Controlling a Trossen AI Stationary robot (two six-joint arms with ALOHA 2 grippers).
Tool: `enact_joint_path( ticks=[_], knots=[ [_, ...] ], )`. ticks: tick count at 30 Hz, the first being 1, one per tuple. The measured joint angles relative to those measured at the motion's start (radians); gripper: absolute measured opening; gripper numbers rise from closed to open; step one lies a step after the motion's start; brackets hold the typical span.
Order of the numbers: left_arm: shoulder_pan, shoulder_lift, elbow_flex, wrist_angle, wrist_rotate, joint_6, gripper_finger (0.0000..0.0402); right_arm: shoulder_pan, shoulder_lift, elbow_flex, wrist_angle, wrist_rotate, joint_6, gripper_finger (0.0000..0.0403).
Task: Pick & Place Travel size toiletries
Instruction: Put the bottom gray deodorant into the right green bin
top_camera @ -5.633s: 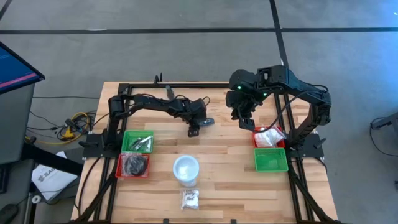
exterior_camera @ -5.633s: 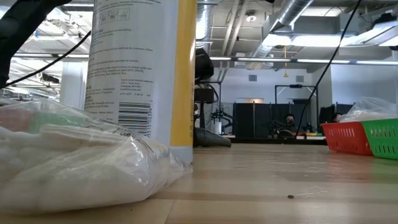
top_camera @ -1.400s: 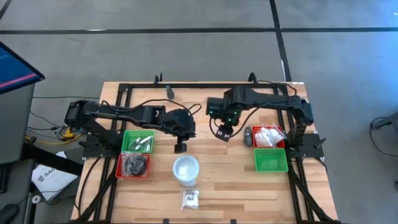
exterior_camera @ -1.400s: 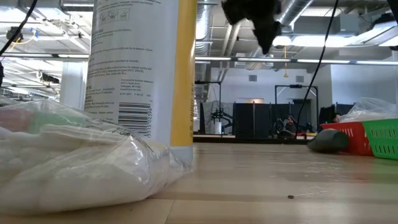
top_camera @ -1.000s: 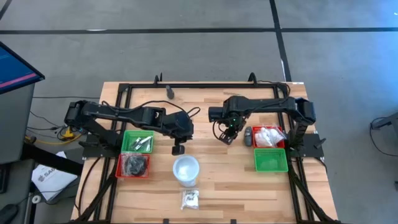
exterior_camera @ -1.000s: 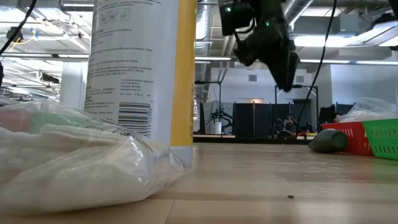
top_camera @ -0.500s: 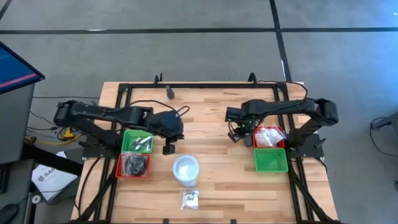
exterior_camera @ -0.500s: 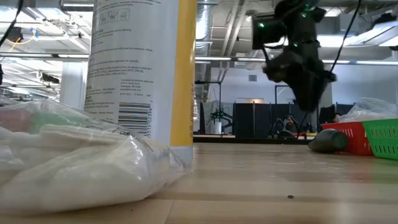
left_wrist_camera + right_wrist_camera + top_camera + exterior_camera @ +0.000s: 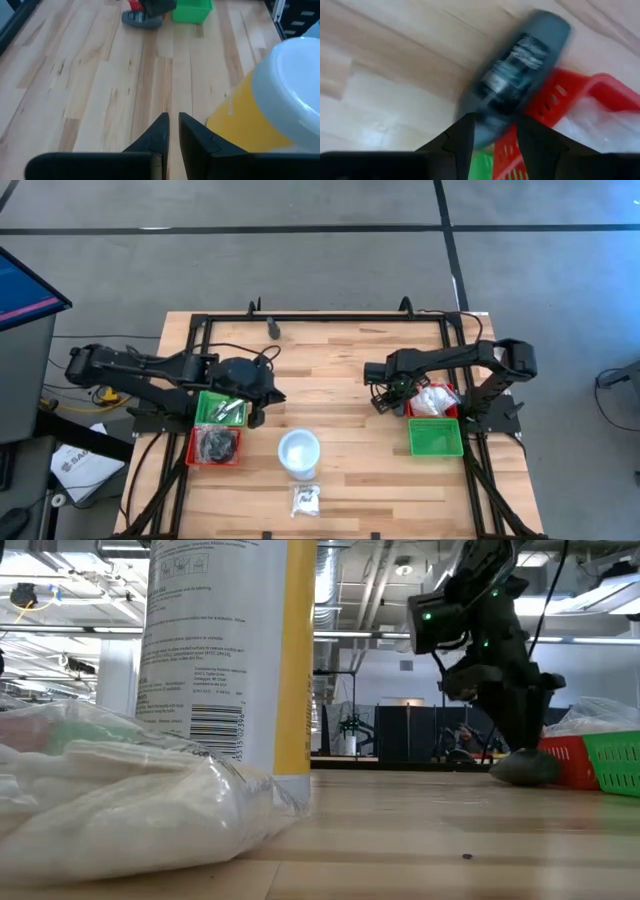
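Right wrist view: right hand (image 9: 492, 131) open, fingers astride dark oblong bottle (image 9: 517, 75); left hand (image 9: 171, 131) nearly closed, empty.

Wooden table (image 9: 330, 370) carries red and green trays (image 9: 218, 427), white-capped bottle (image 9: 299, 452), wrapped packet (image 9: 306, 499), probably grey tube (image 9: 399, 399).

In the right wrist view we see the dark grey bottle (image 9: 517, 75) smeared by blur, its label unreadable, its lower end hidden behind the right end effector (image 9: 493, 132). In the low view the white and yellow bottle (image 9: 225, 650) is cut off at the top edge. From above, the contents of the small clear packet (image 9: 306, 500) are too small to tell.
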Motion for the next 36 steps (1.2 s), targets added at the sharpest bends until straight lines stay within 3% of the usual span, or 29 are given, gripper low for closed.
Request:
enact_joint_path(
  ticks=[14, 36],
  knots=[
    [0.0, 0.0, -0.016, 0.019, 0.0, 0.007, 0.0035, 0.032, 0.062, 0.004, 0.034, 0.004, 0.046, 0.0166],
    [0.0, 0.001, -0.016, 0.018, 0.001, 0.008, 0.0035, 0.068, 0.075, -0.002, 0.152, 0.011, -0.055, 0.0247]
  ],
)
